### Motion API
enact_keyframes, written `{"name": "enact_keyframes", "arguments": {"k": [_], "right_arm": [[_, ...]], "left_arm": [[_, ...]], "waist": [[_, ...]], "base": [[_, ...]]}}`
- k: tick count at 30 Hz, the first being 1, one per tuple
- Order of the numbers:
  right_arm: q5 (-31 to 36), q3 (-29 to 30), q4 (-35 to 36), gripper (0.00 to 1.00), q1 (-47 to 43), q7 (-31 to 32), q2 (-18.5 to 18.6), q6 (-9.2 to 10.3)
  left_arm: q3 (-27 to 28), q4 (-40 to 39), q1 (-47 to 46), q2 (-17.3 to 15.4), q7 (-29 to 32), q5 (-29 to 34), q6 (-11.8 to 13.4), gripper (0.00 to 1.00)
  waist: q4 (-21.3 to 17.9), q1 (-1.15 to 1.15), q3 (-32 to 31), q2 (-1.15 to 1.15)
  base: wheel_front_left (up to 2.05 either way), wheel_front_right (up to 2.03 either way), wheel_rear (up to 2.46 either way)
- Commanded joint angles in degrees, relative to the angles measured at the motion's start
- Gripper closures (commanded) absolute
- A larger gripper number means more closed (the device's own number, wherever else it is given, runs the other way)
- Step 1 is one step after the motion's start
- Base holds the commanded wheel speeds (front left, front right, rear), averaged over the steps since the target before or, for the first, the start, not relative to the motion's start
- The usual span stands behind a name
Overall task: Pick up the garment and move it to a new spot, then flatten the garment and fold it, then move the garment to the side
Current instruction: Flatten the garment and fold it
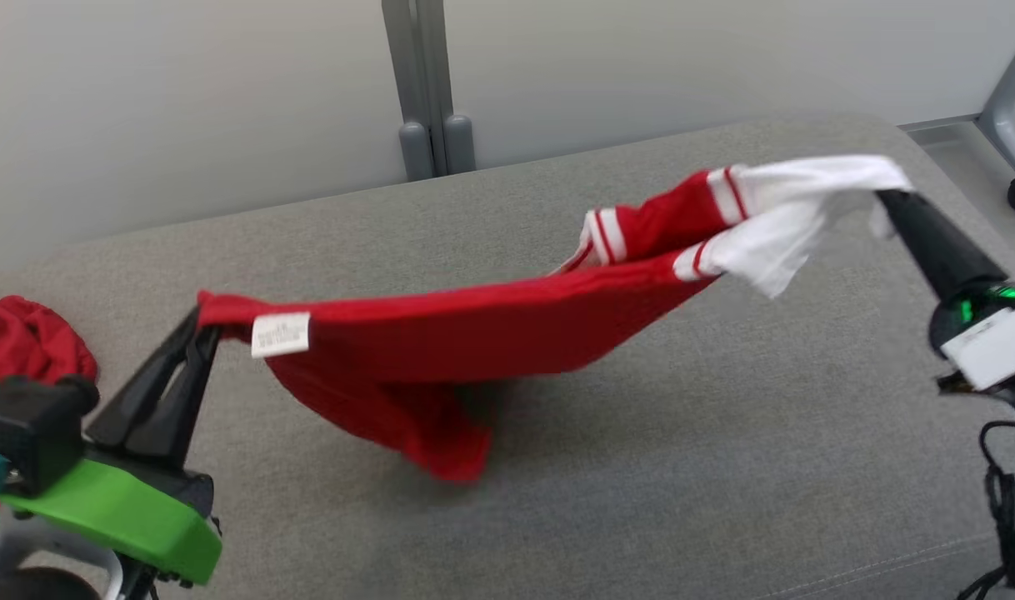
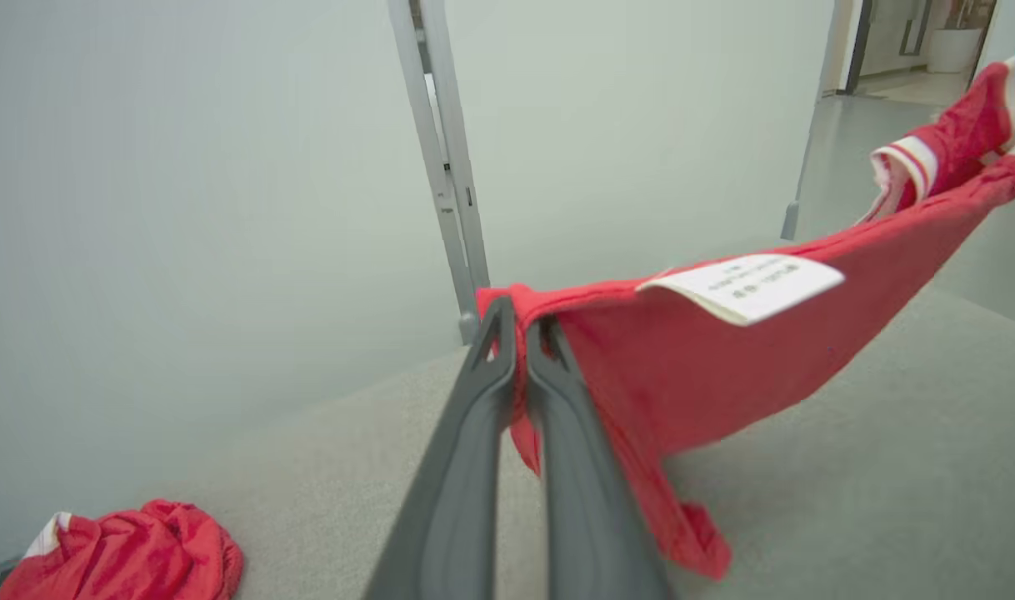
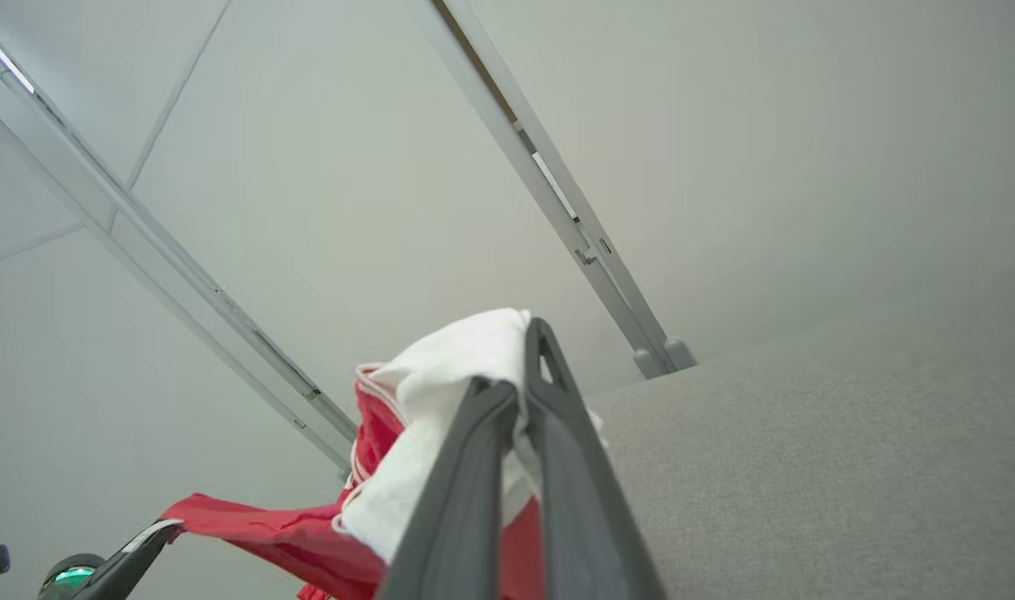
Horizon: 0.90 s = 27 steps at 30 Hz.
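The garment (image 1: 441,342) is red with white sleeves and a white label, and it hangs stretched above the grey table (image 1: 641,467) between my two grippers. My left gripper (image 1: 201,327) is shut on the garment's red corner at the left; the left wrist view has that gripper (image 2: 520,321) pinching the hem beside the label (image 2: 745,285). My right gripper (image 1: 884,198) is shut on the white sleeve end at the right, and the right wrist view shows that gripper (image 3: 520,362) clamped on white cloth (image 3: 449,392). The garment's lowest fold hangs free above the table.
A second red garment (image 1: 20,337) lies crumpled at the table's left edge, also low in the left wrist view as a crumpled heap (image 2: 132,554). A grey post (image 1: 424,83) stands behind the table against the wall. A grey chair frame (image 1: 1012,100) stands at the far right.
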<state>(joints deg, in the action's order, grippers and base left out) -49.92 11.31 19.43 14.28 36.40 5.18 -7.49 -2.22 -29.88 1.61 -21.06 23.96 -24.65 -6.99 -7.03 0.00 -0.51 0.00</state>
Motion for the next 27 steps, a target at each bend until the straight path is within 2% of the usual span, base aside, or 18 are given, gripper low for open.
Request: {"name": "enact_keyframes", "arguments": {"k": [1,4,8,10,13,17,20,23,27], "right_arm": [[-1.68,2.43,1.19,1.0,1.65,2.24,-0.64,0.0],[-3.91,7.28,2.09,1.0,4.1,9.98,-1.71,0.0],[-3.2,12.18,1.94,1.0,4.06,21.1,-2.04,-0.01],[-2.88,14.02,2.39,1.0,3.7,25.4,-2.22,-0.01],[-6.58,15.11,1.32,1.0,3.51,28.1,-2.29,-0.01],[-13.57,15.03,-0.79,1.0,6.3,26.72,-2.27,-0.01],[-16.67,14.39,-2.72,1.0,10.68,23.02,-2.28,-0.01],[-15.78,12.64,-6.11,1.0,17.92,19.2,-2.3,-0.01],[-9.69,9.67,-17.64,1.0,34.5,11.91,-2.25,-0.01]], "left_arm": [[0.29,-2.63,-2.34,-1.24,1.71,-1.1,-0.13,1.0],[0.62,-7.14,-6.52,-3.87,6.12,-3.81,-0.26,1.0],[1.41,-9.15,-11.23,-6.83,10.46,-6.43,-0.34,1.0],[1.5,-9.0,-12.72,-7.94,11.83,-7.42,-0.37,1.0],[1.16,-8.62,-14.19,-8.64,13.11,-8.71,-0.37,1.0],[0.47,-7.82,-17.26,-9.22,14.65,-10.28,-0.35,1.0],[0.4,-6.31,-23.06,-10.61,16.07,-11.31,-0.41,1.0],[0.29,-2.65,-31.69,-12.27,17.95,-11.72,-0.36,1.0],[-3.14,7.57,-48.18,-13.94,19.7,-10.55,-0.44,1.0]], "waist": [[-1.12,0.0,-0.66,0.0],[-2.32,0.0,-0.8,0.0],[-3.88,0.0,-0.34,0.0],[-4.77,0.0,-0.03,0.0],[-5.99,0.0,0.56,0.0],[-7.04,0.0,2.29,0.0],[-7.01,0.0,5.72,0.0],[-6.79,0.0,10.98,0.0],[-5.89,0.0,19.91,0.0]], "base": [[0.0,0.0,0.0],[0.0,0.0,0.0],[0.0,0.0,0.0],[0.0,0.0,0.0],[0.0,0.0,0.0],[0.0,0.0,0.0],[0.0,0.0,0.0],[0.0,0.0,0.0],[0.0,0.0,0.0]]}}
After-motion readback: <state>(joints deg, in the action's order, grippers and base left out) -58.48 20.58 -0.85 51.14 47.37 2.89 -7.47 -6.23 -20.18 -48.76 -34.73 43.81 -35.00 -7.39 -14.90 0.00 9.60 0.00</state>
